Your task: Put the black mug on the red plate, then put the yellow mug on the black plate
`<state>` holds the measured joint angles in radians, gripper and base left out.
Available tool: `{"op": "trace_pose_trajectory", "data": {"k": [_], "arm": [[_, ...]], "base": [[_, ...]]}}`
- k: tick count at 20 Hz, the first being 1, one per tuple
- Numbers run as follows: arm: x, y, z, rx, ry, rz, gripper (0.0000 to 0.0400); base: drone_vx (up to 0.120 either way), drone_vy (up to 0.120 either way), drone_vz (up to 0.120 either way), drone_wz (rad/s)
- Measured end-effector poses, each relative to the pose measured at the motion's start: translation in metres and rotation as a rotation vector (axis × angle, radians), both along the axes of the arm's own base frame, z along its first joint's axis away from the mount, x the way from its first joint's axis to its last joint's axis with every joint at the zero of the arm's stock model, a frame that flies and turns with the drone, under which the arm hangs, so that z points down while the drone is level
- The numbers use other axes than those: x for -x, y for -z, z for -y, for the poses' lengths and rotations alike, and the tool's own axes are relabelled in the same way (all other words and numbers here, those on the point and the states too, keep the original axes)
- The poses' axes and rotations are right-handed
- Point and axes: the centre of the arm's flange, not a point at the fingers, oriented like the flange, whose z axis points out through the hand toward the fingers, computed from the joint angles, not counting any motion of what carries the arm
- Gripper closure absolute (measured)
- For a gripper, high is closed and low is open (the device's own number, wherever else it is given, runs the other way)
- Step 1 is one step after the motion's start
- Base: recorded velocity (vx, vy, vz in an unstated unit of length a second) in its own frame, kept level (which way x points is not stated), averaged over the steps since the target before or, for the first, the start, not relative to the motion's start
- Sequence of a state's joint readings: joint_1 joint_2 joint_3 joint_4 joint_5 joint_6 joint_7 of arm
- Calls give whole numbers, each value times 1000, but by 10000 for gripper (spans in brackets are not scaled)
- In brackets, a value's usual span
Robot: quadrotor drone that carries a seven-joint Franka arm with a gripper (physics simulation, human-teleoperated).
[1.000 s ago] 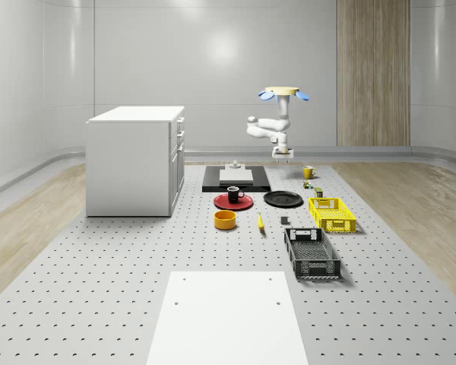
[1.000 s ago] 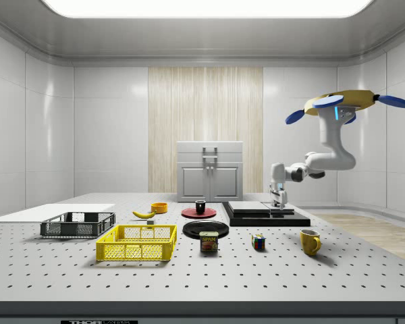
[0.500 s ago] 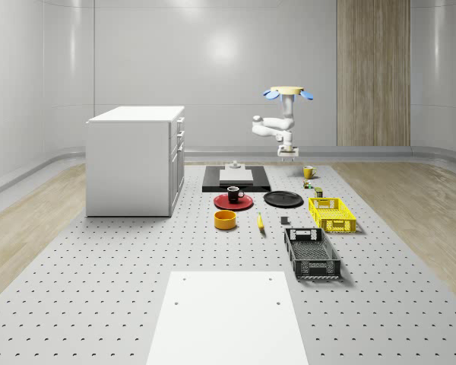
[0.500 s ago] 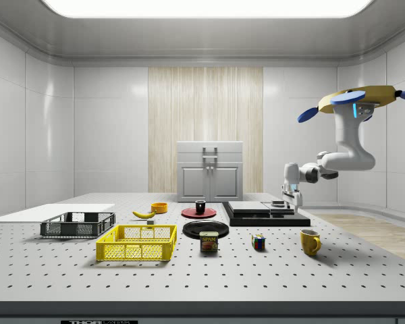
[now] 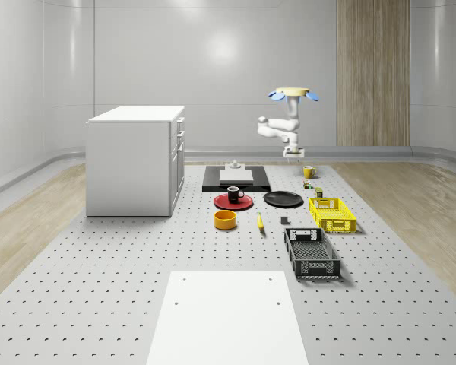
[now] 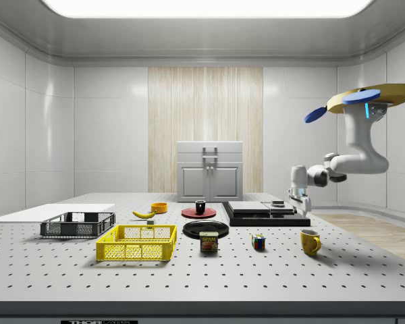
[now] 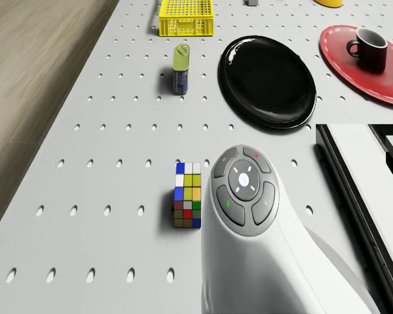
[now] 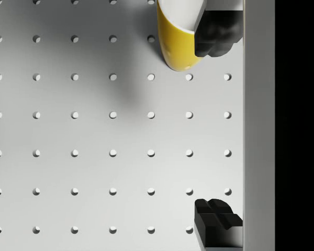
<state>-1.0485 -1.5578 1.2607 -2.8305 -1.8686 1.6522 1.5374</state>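
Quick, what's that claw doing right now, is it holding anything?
Claw: open and holding nothing, in the air near the yellow mug, with the drone hovering above the table's far end.

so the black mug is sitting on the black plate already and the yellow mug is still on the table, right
Not quite. The black mug sits on the red plate, as the drone view shows; the black plate beside it holds nothing. The rest stands: the yellow mug is on the table, seen in the side view.
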Motion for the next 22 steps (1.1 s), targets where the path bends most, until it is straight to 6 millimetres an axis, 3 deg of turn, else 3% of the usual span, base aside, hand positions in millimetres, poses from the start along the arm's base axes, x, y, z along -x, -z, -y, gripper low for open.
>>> {"op": "trace_pose_trajectory", "data": {"k": [14, 22], "arm": [[0, 0, 0, 0, 0, 0, 0], [0, -16, 0, 0, 0, 0, 0]], "base": [[0, 120, -6, 0], [0, 10, 0, 0]]}}
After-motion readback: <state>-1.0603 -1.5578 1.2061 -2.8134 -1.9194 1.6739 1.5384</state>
